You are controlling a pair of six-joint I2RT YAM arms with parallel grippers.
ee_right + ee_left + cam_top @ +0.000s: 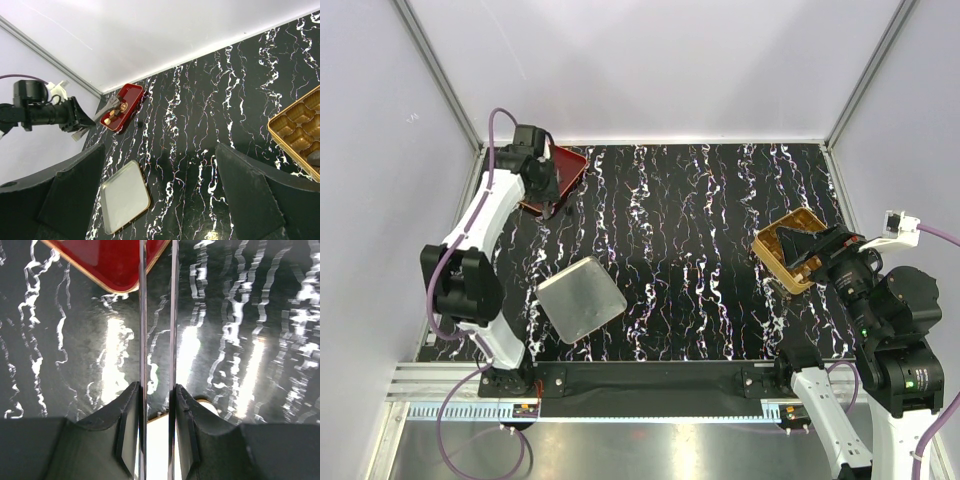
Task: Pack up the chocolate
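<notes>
The chocolate point(114, 111), a few tan and brown pieces, lies in the red tray point(131, 95) at the far left; the tray also shows in the top view point(567, 163) and the left wrist view point(112, 267). My left gripper point(552, 188) is shut on thin metal tongs point(143, 315), whose two blades reach toward the tray's near corner point(157, 390). The gold compartmented box point(782, 248) sits at the right, also in the right wrist view point(295, 131). My right gripper point(807, 252) hovers over it, open and empty point(160, 195).
A whitish-grey square lid point(580, 298) with a gold rim lies at the near left of the black marbled table; it also shows in the right wrist view point(124, 196). A small dark lump point(140, 123) lies on the table beside the tray. White walls enclose the table.
</notes>
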